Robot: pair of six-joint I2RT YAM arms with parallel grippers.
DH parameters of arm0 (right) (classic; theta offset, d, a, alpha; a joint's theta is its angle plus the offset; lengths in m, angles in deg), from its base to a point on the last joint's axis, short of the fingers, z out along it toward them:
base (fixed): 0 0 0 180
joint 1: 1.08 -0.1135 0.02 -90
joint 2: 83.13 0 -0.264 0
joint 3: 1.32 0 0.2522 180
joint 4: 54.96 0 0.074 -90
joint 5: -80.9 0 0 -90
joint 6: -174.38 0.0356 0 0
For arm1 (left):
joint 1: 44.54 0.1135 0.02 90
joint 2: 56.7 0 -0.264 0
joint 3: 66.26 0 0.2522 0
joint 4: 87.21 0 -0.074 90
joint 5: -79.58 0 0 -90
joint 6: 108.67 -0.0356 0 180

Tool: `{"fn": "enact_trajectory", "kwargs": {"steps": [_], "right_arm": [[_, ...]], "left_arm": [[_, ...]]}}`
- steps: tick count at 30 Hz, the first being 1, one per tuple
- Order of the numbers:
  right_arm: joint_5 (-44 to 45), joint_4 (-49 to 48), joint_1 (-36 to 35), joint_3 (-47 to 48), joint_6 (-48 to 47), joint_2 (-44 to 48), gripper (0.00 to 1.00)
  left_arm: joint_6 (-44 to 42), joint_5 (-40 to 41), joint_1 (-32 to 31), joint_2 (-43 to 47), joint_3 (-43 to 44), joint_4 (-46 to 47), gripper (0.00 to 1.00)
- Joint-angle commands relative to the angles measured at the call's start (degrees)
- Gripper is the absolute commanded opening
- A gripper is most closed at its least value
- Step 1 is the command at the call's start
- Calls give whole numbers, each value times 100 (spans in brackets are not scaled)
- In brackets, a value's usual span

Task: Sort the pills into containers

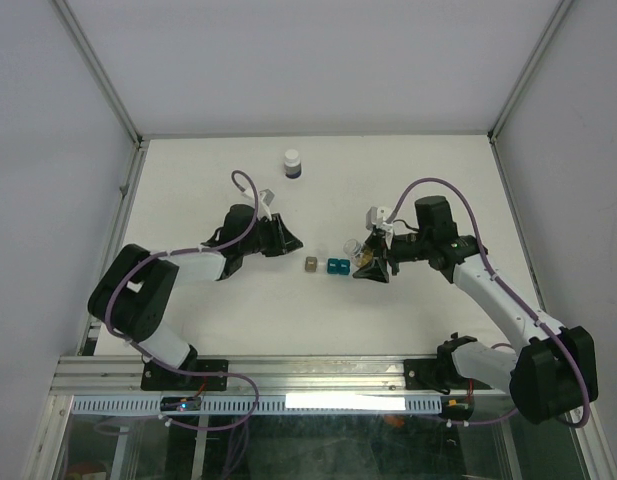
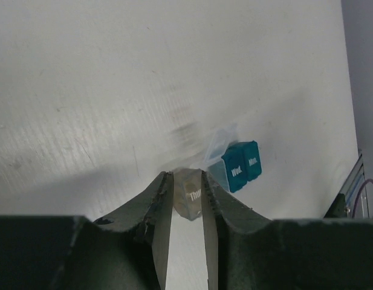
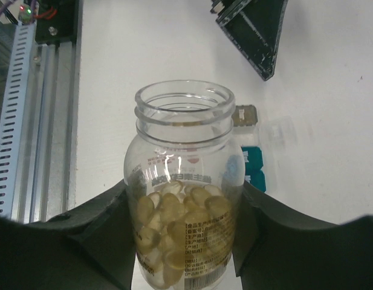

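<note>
My right gripper is shut on a clear bottle with an open mouth, tipped toward the containers. The yellow-tan pills fill its lower half. The teal-blue container sits just left of the bottle. Beside it stands the grey-brown container, marked "Thu". My left gripper has its jaws narrowed just short of the grey-brown container, not touching it.
A dark bottle with a white cap stands at the back of the table. A clear flipped-up lid rises behind the teal container. The metal rail runs along the near edge.
</note>
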Motion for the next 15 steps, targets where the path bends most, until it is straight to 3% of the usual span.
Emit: {"fn": "enact_trajectory", "kwargs": {"steps": [1, 9, 15], "right_arm": [[387, 317, -35, 318, -418, 83, 0], [1083, 845, -106, 567, -793, -242, 0], [1865, 1081, -520, 906, -935, -870, 0]], "left_arm": [[-311, 395, -13, -486, 704, -447, 23], [-442, 129, -132, -1077, 1090, -664, 22], [-706, 219, -122, -461, 437, 100, 27]]}}
